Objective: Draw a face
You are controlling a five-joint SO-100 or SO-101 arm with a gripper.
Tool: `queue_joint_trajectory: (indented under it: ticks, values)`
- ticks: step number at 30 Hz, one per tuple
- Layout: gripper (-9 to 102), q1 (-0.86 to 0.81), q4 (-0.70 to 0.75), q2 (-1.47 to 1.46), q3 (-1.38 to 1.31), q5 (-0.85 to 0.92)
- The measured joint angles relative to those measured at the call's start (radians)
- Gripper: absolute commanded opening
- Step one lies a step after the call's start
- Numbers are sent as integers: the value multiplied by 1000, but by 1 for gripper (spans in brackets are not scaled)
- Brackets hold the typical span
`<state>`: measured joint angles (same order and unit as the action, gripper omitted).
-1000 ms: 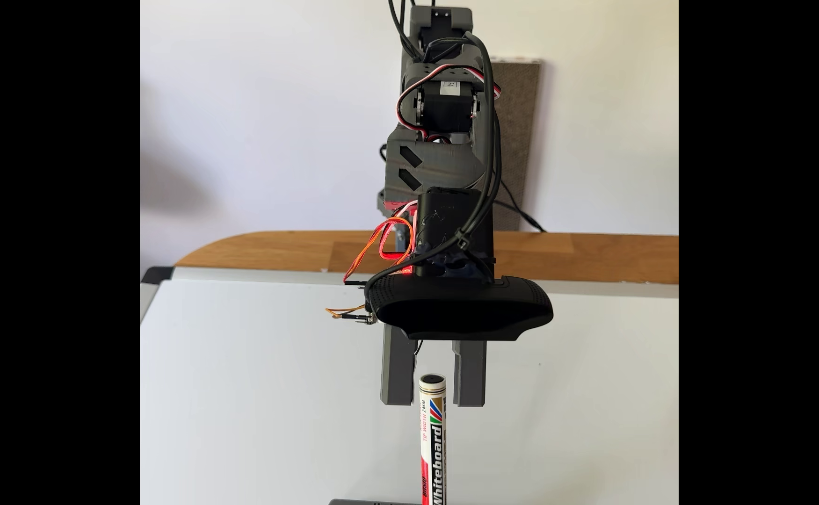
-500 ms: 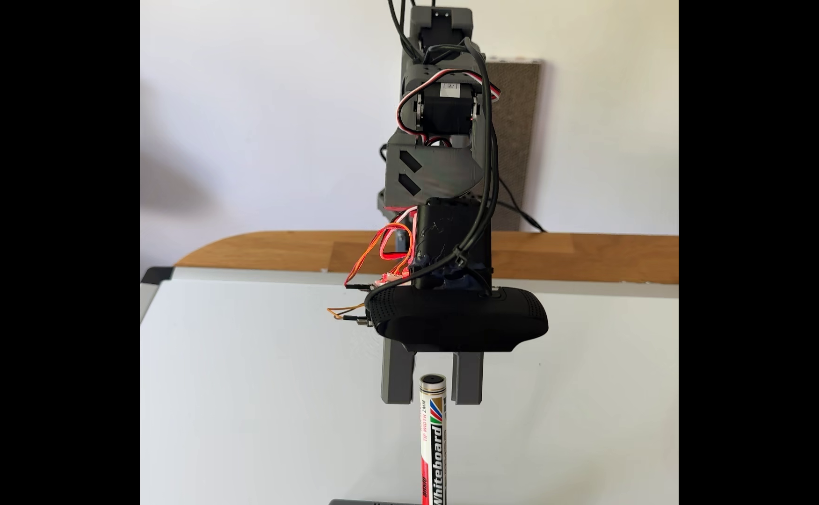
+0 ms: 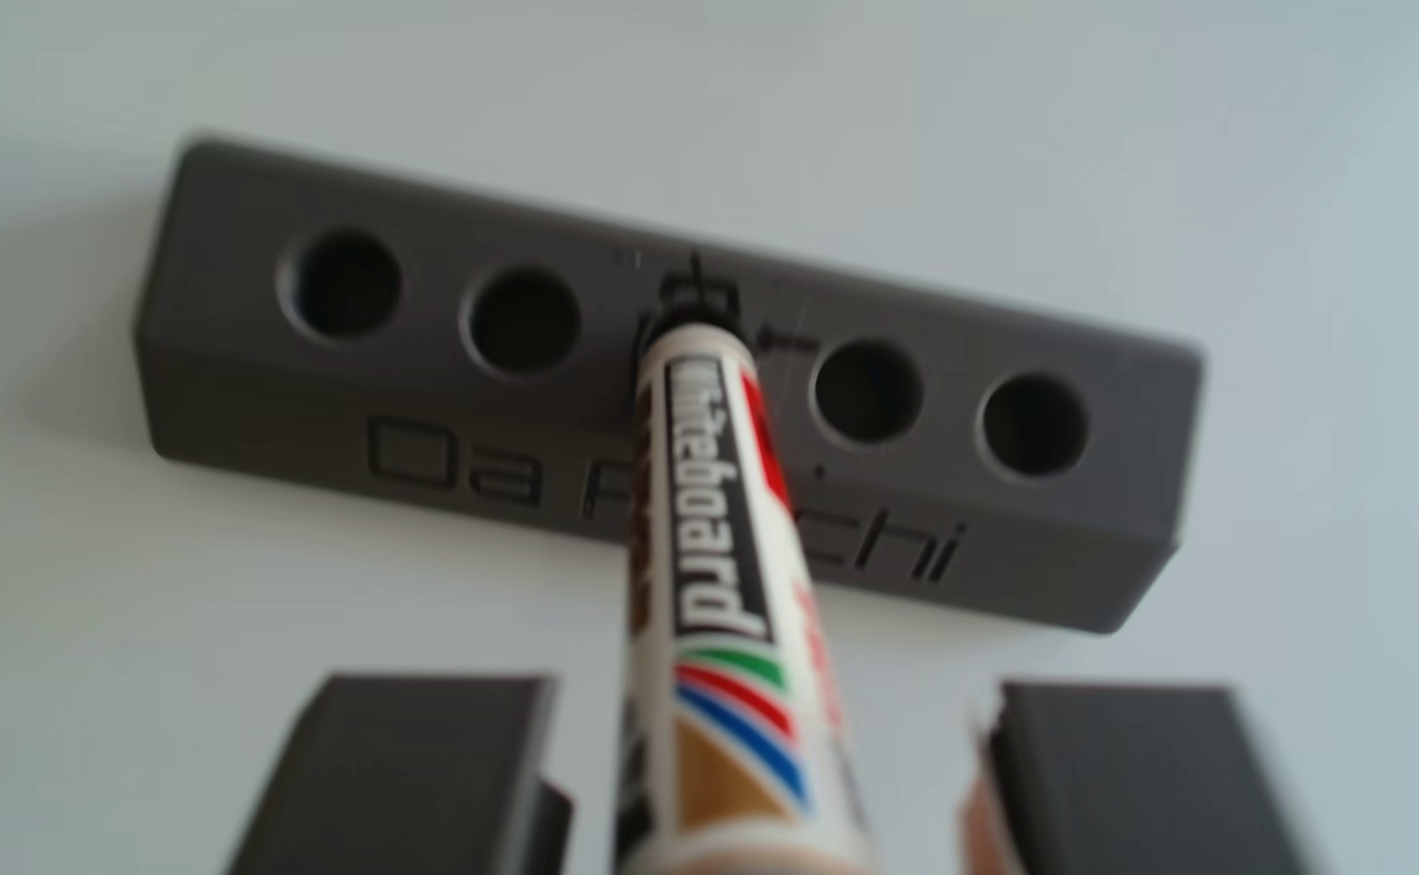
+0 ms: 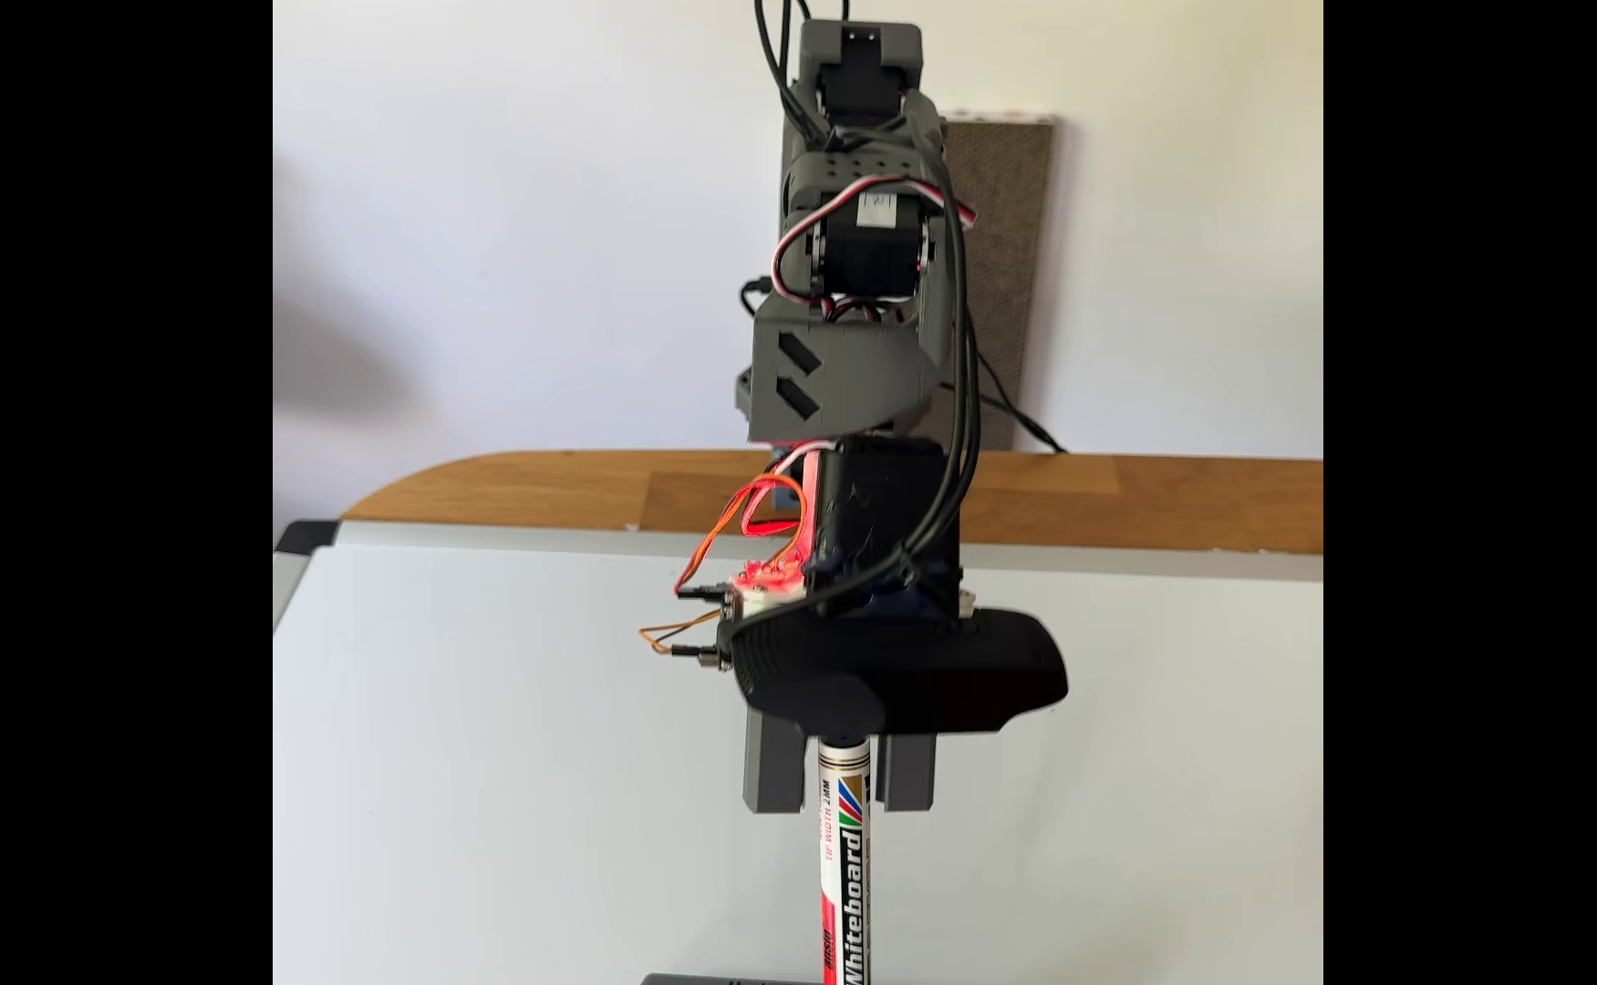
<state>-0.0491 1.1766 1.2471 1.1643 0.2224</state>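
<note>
Grey printed plastic defines our landmark: a long grey five-hole block (image 3: pixel 520 437) with engraved lettering on its front face, lying on the white whiteboard (image 4: pixel 510 758). In the other view we count four open, empty holes; the middle hole holds a white-barrelled whiteboard marker (image 3: pixel 714 538) with black lettering and coloured stripes, standing tip down.

The marker's long axis runs roughly upright out of the block, and its upper end rises between the two dark grey fingers (image 4: pixel 775 777) of the gripper (image 4: pixel 840 805). In the fixed view we see one finger on each side of the barrel, with the black camera housing (image 4: pixel 908 672) just above the marker's top. The claw stands apart: a gap shows on both sides of the barrel in the other view, so nothing is clamped yet.

We judge the step in hand to be the grasp; closing squarely on the barrel is what the next move calls for.

We see no strokes of the face on the board; nothing is drawn yet.
</note>
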Motion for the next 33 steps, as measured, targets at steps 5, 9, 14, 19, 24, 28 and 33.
queue_joint_trajectory:
  ticks: [5,9,14,19,24,28,33]
  values:
    - [100,0,3,0,0,0]
    - [100,0,3,0,0,0]
    - [100,0,5,0,0,0]
    - [100,0,5,0,0,17]
    - [92,-3,8,0,0,18]
    - [88,-3,8,0,0,18]
    - [87,-3,8,0,0,37]
